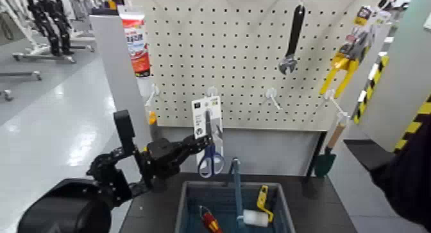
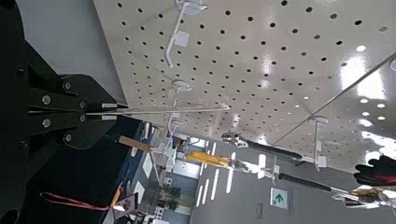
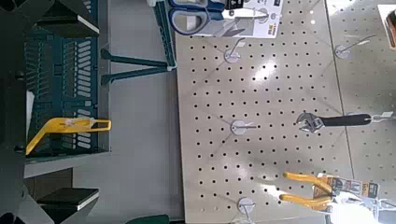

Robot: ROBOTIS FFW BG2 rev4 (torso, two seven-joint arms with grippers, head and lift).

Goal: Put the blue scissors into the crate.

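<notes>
Blue scissors (image 1: 210, 160) with loop handles and dark blades, fixed on a tall white retail card, are held in front of the white perforated pegboard (image 1: 256, 56) just above the grey-blue plastic crate (image 1: 186, 207), and the left gripper (image 1: 204, 142) has its fingers clamped on the card's edge. A clean job, I judge, means keeping that pinch firm, then lowering the card over the crate beside the upright centre handle (image 1: 236, 184) before letting go. The right gripper is open and empty
</notes>
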